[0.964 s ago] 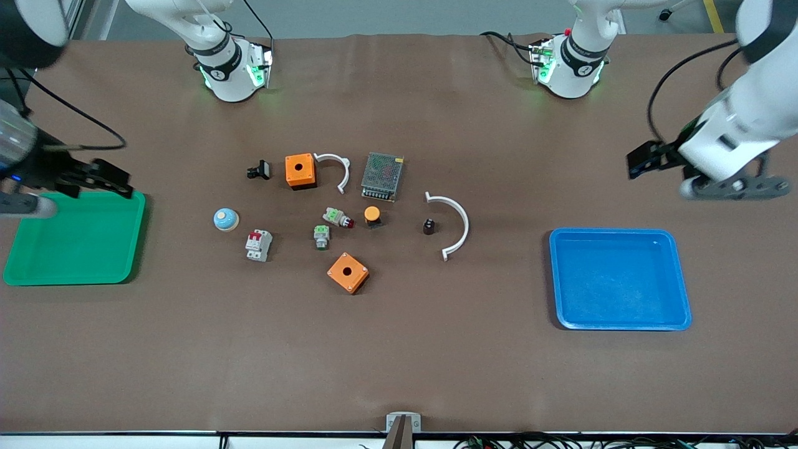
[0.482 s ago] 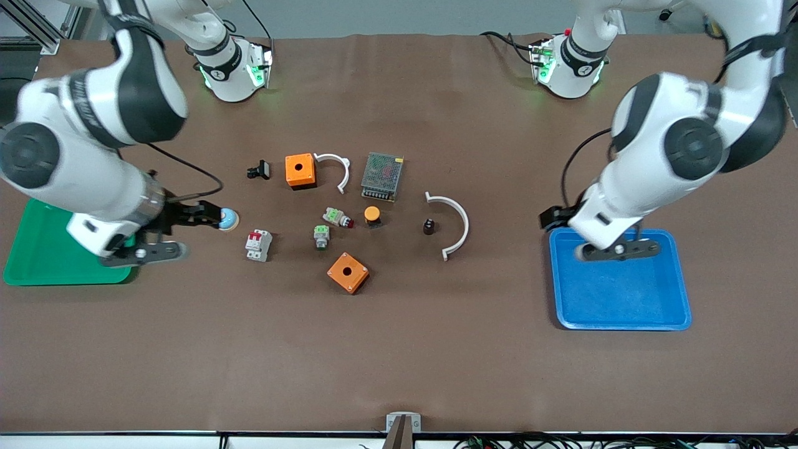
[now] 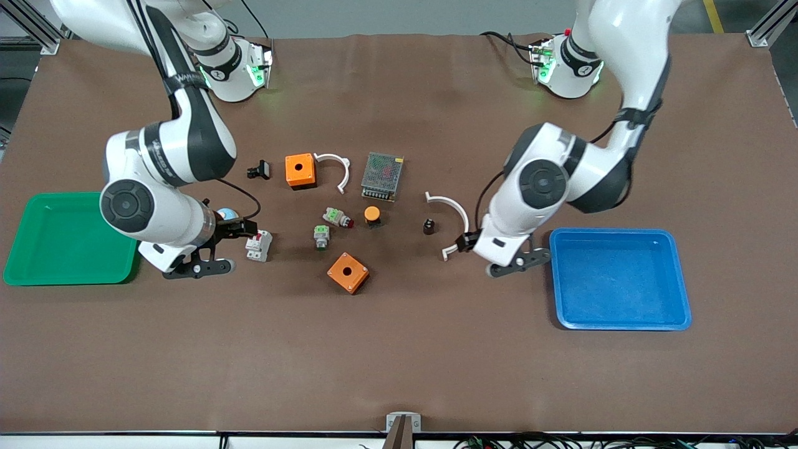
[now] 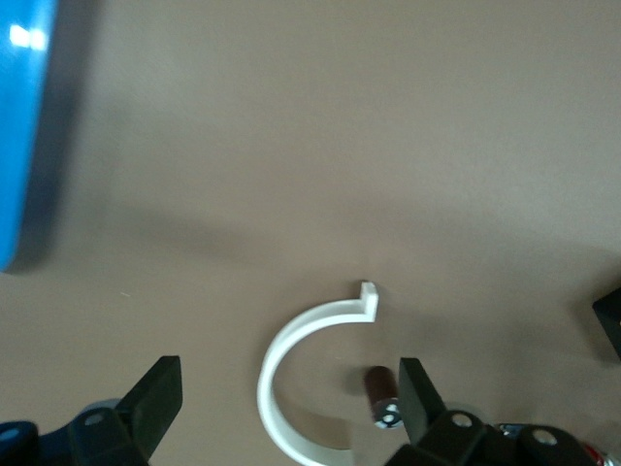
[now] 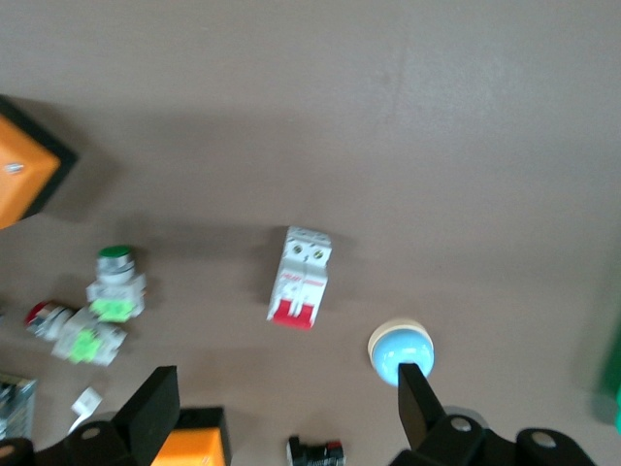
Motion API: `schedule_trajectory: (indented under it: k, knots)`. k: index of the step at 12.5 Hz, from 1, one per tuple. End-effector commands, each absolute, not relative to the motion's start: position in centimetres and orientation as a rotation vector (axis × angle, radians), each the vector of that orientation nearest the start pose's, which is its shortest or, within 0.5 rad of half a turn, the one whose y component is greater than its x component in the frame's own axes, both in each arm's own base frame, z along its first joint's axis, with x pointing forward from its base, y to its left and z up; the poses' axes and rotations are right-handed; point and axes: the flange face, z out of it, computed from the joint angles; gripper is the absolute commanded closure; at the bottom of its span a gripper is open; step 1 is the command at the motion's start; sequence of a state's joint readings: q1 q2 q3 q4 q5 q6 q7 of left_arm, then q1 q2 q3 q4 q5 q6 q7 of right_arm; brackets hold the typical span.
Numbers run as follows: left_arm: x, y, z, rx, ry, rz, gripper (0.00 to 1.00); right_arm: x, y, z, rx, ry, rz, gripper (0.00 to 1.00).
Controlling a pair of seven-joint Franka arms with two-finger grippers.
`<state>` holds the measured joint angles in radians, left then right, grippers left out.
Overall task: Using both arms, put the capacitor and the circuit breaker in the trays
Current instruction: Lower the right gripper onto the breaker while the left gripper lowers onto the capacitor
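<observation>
The capacitor (image 3: 429,226), a tiny dark cylinder, stands on the table inside the bend of a white curved clip (image 3: 460,219). My left gripper (image 3: 464,241) is open and empty, high over that clip's end. In the left wrist view the capacitor (image 4: 380,393) lies close by one finger of the gripper (image 4: 288,408). The circuit breaker (image 3: 259,245), white-grey with red levers, lies on the table. My right gripper (image 3: 242,228) is open and empty, high above the table near it. The right wrist view shows the breaker (image 5: 301,277) ahead of the open gripper (image 5: 286,413).
A blue tray (image 3: 620,280) lies at the left arm's end, a green tray (image 3: 68,240) at the right arm's end. Two orange boxes (image 3: 300,170) (image 3: 348,272), a grey meshed unit (image 3: 381,176), green-topped parts (image 3: 321,236), an orange-capped button (image 3: 372,215), a blue dome (image 3: 227,214) and a black clip (image 3: 258,169) crowd the middle.
Both arms have swung in from the table's ends. The left gripper came from the blue tray to the white clip, the right gripper from the green tray to the circuit breaker.
</observation>
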<state>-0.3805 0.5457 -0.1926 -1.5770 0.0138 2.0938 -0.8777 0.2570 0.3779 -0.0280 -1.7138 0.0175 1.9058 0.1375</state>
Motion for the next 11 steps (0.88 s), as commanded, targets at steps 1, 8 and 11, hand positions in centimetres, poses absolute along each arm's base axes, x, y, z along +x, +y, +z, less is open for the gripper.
schedule_trajectory:
  k: [1, 8, 11]
  knots:
    - [58.1, -39.1, 29.2, -3.147, -0.606, 0.126, 0.05, 60.1, 13.1, 32.0, -3.142, -0.068, 0.231, 0.02]
    - [53.4, -43.6, 23.8, -3.051, -0.789, 0.200, 0.36, 57.2, 12.9, 23.6, -3.093, 0.015, 0.119, 0.01]
    - [52.3, -43.7, 21.9, -3.050, -0.809, 0.200, 0.41, 56.8, 14.2, 21.9, -3.099, 0.080, 0.140, 0.02]
